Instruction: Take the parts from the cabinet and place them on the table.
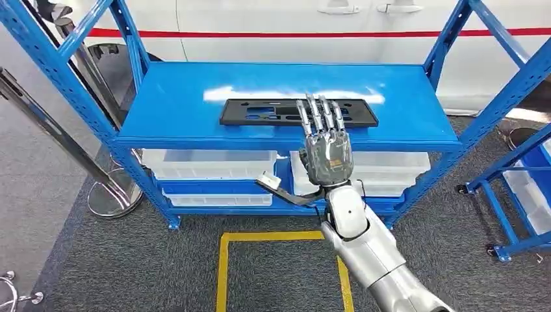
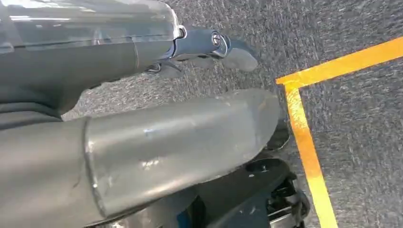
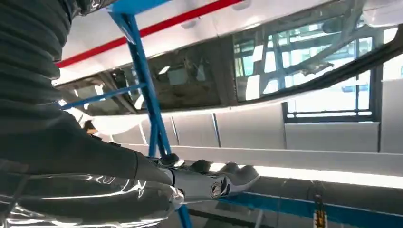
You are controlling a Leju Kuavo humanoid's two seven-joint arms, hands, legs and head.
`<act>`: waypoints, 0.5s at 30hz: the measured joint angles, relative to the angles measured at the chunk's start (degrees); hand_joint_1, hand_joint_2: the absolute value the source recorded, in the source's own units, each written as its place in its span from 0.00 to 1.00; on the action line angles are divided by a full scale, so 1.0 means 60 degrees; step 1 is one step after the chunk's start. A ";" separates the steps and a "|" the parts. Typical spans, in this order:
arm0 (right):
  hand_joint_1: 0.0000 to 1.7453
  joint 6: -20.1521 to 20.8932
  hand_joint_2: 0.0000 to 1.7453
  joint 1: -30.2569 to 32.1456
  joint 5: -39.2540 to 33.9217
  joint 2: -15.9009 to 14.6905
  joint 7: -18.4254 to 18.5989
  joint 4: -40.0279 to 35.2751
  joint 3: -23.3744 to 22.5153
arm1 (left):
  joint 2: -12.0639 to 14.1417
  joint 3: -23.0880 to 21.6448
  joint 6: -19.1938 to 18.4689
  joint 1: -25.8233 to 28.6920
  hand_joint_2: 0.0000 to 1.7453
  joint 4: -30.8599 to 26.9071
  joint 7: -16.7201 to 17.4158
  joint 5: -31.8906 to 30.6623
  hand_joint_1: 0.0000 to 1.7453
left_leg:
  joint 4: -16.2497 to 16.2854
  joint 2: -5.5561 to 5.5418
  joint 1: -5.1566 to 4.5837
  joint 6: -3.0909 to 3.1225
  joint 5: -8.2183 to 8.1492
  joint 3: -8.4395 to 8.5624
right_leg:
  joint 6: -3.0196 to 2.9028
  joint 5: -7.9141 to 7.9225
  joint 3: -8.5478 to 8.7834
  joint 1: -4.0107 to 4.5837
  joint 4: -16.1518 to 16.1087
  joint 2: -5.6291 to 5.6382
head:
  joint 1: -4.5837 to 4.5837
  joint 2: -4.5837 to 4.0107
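right hand (image 1: 327, 146) covers part of black panel (image 1: 298, 112); contact unclear; lower bins (image 1: 209, 164) half hidden.

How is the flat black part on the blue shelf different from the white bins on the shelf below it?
The black part is dark, thin and flat, a long panel with cut-outs; the white bins are pale, translucent and deeper, box-shaped. The black part lies in the open on the top shelf, with the right hand reaching over it; the white bins sit tucked underneath. Both rest on the same blue rack.
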 joint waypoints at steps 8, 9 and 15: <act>0.00 -0.0091 1.00 0.0403 0.0011 0.0222 -0.0725 -0.0728 -0.1038 | 0.0000 0.0015 -0.0058 -0.0078 0.00 0.0000 -0.0069 -0.0109 0.00 | 0.0172 -0.0024 -0.0004 -0.0370 -0.0181 -0.0050 | -0.0357 0.0898 0.1070 0.0008 -0.2314 0.0010 | -0.0004 0.0000; 0.00 -0.0091 1.00 0.0404 0.0011 0.0266 -0.0735 -0.0787 -0.1085 | 0.0000 0.0015 -0.0062 -0.0076 0.00 0.0000 -0.0069 -0.0109 0.00 | 0.0392 -0.0008 0.0000 -0.0410 -0.0372 -0.0124 | -0.0418 0.0903 0.1087 0.0002 -0.2328 0.0007 | -0.0007 0.0000; 0.00 -0.0091 1.00 0.0665 0.0029 0.0364 -0.0961 -0.0845 -0.1391 | 0.0004 0.0036 -0.0076 -0.0066 0.00 0.0004 -0.0073 -0.0109 0.00 | 0.2790 -0.0002 -0.0011 -0.0408 -0.1163 -0.1271 | -0.0536 0.0867 0.1102 0.0128 -0.2318 -0.0013 | -0.0007 0.0000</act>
